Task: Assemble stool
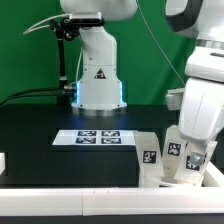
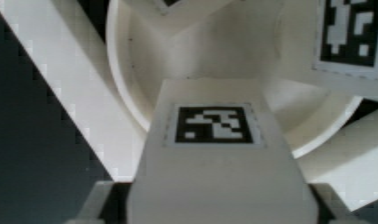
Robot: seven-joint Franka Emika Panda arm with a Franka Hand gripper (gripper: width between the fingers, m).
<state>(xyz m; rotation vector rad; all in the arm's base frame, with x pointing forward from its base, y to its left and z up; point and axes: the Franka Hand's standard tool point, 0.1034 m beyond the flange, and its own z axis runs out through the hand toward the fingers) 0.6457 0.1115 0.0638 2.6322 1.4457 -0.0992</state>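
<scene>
- Gripping a white stool leg [image 2: 200,150], the gripper [image 1: 188,158] has its two fingers clamped on the leg's sides at the near end, as the wrist view shows with a dark finger [image 2: 106,203] on each side of the part
- The held leg carries a black-and-white square tag [image 2: 212,123] on its upper face and runs away from the camera toward the round seat [image 2: 328,110]
- The seat's curved white rim arcs behind and beside the leg; whether the leg's far end is touching the seat or is seated in a socket cannot be told
- A second tagged leg [image 2: 355,38] shows at the corner of the wrist view, over the seat
- In the exterior view the arm's wrist [image 1: 208,100] comes down at the exterior view's right, over a cluster of white stool parts at the table's front edge
- Three tagged white pieces stand there: one leg [image 1: 150,158] at the cluster's left side, another next to it, a third tagged piece [image 1: 173,150] just beside the gripper
- The marker board [image 1: 98,137] lies flat on the black table [image 1: 40,130], between the robot base [image 1: 98,80] and the stool parts, well apart from the gripper
- A long white bar [image 1: 70,203] edges the table's front, with the cluster standing just behind it
</scene>
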